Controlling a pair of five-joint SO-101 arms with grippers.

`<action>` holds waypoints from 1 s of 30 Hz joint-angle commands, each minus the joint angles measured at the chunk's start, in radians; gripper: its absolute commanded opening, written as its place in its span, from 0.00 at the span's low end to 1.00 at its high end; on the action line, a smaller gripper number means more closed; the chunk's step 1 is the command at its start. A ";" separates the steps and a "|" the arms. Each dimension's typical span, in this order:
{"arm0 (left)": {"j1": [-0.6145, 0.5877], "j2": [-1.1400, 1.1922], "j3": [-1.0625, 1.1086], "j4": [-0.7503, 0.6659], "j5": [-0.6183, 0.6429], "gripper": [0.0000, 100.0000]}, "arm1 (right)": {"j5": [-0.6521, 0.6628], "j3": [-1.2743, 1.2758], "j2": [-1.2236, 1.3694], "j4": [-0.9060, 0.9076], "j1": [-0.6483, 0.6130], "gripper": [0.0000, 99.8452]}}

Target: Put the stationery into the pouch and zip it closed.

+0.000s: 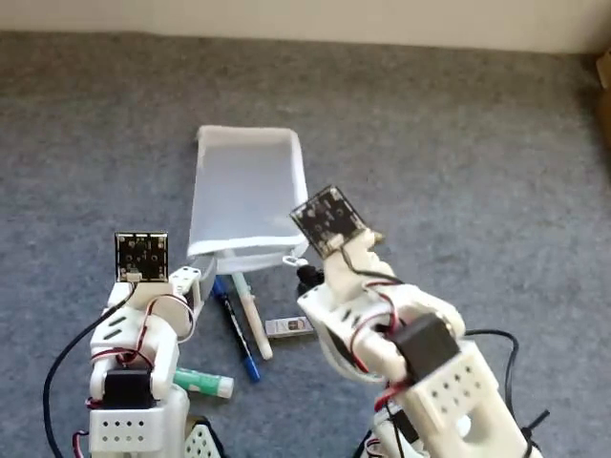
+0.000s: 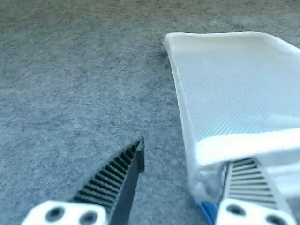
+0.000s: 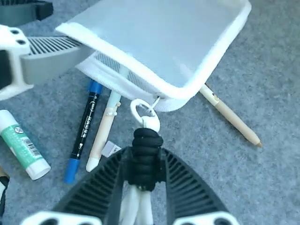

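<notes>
The white mesh pouch (image 1: pixel 246 186) lies flat, its mouth toward the arms. My right gripper (image 3: pixel 145 164) is shut on the black zipper pull (image 3: pixel 146 149), whose white ring (image 3: pixel 140 111) hooks onto the pouch rim (image 3: pixel 154 86). My left gripper (image 2: pixel 192 154) stands open at the pouch's near corner (image 2: pixel 206 154); one finger (image 3: pixel 56 50) reaches into the mouth under the upper layer. Outside the mouth lie a blue pen (image 3: pixel 84 131), a white pen (image 3: pixel 104 133), a glue stick (image 3: pixel 21 145) and a beige pencil (image 3: pixel 229 115).
A small grey eraser-like piece (image 1: pixel 289 327) lies beside the white pen (image 1: pixel 253 320), close to the right arm's base. The glue stick (image 1: pixel 202 384) rests by the left arm's base. Grey carpet (image 1: pixel 477 143) stretches away on all sides of the pouch.
</notes>
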 commanded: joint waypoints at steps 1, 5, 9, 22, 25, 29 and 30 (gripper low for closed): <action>0.015 -0.004 0.018 0.002 -0.009 0.27 | 0.012 -0.076 -0.096 0.007 -0.022 0.01; 0.013 -0.008 0.018 0.000 -0.011 0.20 | 0.011 -0.074 -0.096 0.004 -0.022 0.01; 0.010 -0.010 0.016 -0.003 -0.011 0.09 | 0.008 -0.074 -0.076 -0.004 -0.018 0.01; -0.193 -0.010 -0.180 0.256 -0.011 0.01 | 0.006 -0.030 0.019 -0.110 -0.015 0.09; -0.252 -0.010 -0.196 0.265 -0.009 0.01 | 0.006 -0.038 0.076 -0.110 -0.005 0.17; -0.312 -0.010 -0.200 0.265 -0.006 0.01 | 0.009 -0.038 0.148 -0.102 0.051 0.19; -0.317 -0.010 -0.200 0.265 -0.006 0.01 | 0.011 -0.038 0.160 -0.101 0.061 0.19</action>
